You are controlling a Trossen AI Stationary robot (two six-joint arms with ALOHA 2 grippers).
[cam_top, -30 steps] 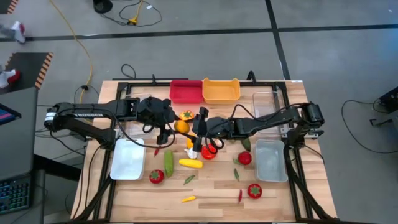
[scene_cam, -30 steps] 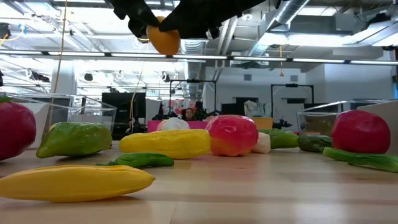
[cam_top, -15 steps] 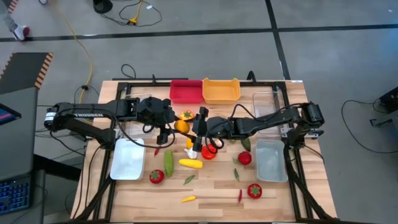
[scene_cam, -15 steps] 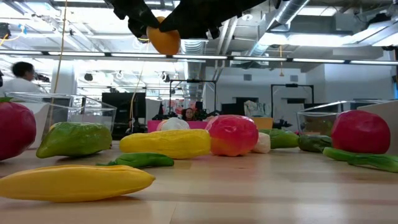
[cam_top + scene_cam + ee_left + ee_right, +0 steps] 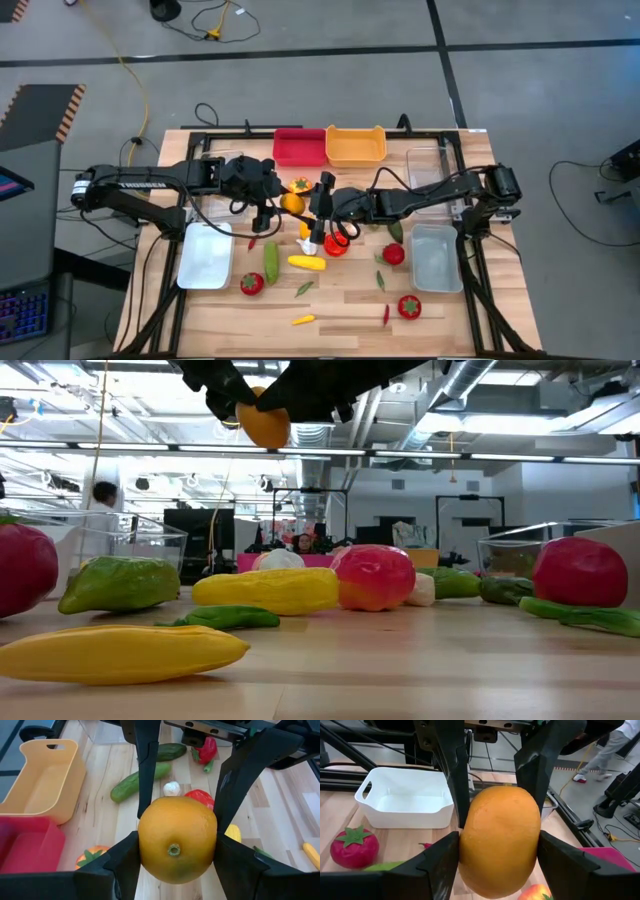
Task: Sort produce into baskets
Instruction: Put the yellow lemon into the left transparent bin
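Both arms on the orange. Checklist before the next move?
1. orange clear of the table: ok.
2. left gripper jaws on the orange: ok.
3. right gripper jaws off the orange: not ok, both grip it.
4. orange-yellow bin has room: ok, looks empty.
5. Which grip is firm enough to carry alone: cannot tell.

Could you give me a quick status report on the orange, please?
Both claws, left and right, clamped on the orange, mid-handover above the table. Orange-yellow bin empty. Nothing blocking.
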